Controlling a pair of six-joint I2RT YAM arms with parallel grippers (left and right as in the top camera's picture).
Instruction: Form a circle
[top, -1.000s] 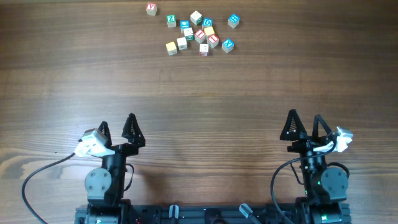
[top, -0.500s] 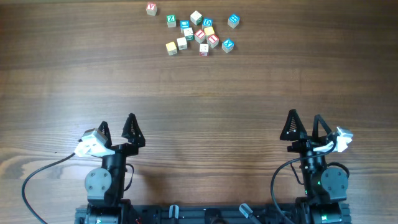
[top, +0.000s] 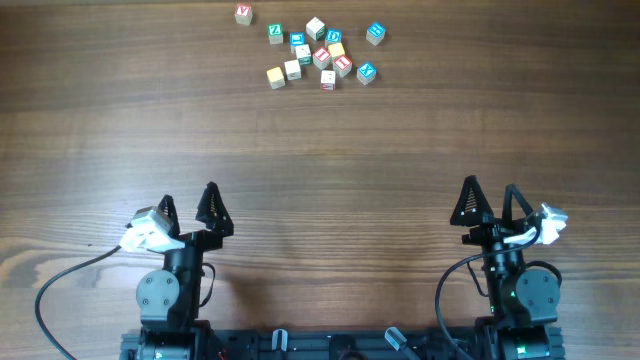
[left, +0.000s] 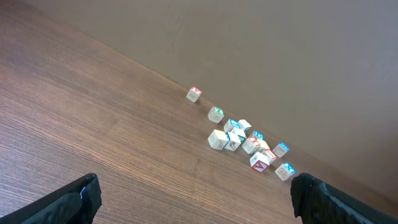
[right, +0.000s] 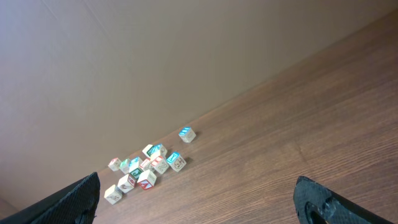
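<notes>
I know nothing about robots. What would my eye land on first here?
A loose scatter of little letter cubes at the far middle of the wooden table, bright against the brown, with one red-lettered cube stray to their left. Then the two black arms at the near edge, left arm and right arm, jaws wide open and empty.

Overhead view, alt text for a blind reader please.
Small wooden letter cubes lie loosely clustered at the far edge of a brown wooden table, not in a circle. The black left arm and right arm rest at the near edge, jaws open, empty.
</notes>
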